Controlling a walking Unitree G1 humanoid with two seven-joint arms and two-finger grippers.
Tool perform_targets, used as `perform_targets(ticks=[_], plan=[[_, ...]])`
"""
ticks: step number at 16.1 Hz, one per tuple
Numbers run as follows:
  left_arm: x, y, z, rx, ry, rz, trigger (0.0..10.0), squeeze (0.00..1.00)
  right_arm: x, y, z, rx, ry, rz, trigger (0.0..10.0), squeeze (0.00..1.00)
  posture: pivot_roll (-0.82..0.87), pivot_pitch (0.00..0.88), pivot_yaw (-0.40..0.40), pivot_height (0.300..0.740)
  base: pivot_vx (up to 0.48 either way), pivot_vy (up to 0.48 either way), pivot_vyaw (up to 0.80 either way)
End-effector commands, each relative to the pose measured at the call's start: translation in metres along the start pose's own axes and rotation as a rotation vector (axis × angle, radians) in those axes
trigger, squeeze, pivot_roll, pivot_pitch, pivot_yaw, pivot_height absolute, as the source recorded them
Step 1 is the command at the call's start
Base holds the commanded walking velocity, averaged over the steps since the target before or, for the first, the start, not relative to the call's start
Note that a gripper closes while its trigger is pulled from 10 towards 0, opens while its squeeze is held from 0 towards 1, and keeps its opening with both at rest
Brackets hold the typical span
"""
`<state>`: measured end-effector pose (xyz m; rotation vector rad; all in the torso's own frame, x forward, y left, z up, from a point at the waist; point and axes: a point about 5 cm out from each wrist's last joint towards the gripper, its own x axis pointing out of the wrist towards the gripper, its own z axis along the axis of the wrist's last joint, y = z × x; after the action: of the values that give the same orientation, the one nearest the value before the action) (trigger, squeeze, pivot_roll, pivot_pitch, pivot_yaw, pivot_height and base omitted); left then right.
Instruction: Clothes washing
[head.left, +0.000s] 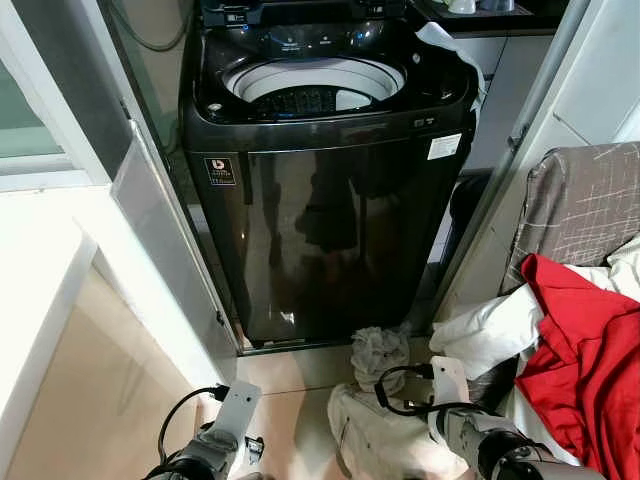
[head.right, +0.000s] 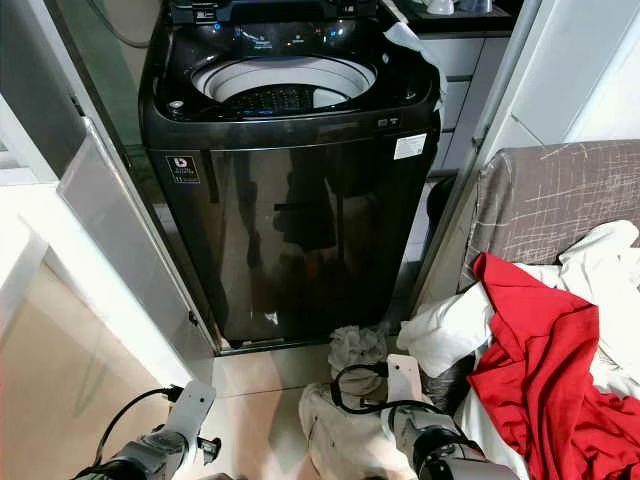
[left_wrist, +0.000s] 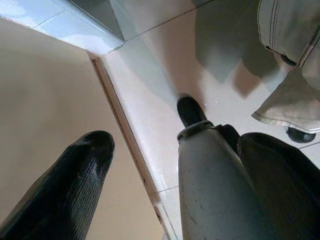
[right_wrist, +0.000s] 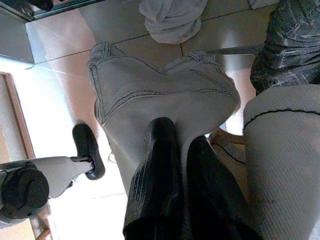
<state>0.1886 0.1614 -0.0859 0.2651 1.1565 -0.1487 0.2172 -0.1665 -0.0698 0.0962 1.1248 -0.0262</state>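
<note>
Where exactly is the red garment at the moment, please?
In the left eye view, the red fabric garment lies on the robot's right, draped over a heap of white laundry in front of the grey patterned cushion, right of the black top-loading washing machine.

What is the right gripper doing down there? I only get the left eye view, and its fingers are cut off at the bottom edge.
Observer: In the right wrist view the right gripper has its fingers close together, apparently pinching a raised fold of the pale garment on the floor.
Operator: And the left one, is it carrying anything?
Observer: No. In the left wrist view the left gripper has its fingers spread apart above the floor tile, with nothing between them.
</note>
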Motion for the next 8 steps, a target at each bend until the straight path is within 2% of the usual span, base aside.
perform_targets(ticks=[1,8], plan=[[0.0001,-0.0019,-0.0041,-0.071,0.024,-0.019,10.0,0.00,-0.0008,-0.0021,0.0074,-0.011,-0.031,-0.004,10.0,0.00,-0.22,0.000,0.033,0.740,0.000,0.000,0.00],[-0.0003,0.0058,0.0018,-0.004,-0.005,0.013,10.0,0.00,-0.0009,0.0024,0.0110,-0.013,-0.036,0.007,10.0,0.00,-0.19,0.000,0.028,0.740,0.000,0.000,0.00]])
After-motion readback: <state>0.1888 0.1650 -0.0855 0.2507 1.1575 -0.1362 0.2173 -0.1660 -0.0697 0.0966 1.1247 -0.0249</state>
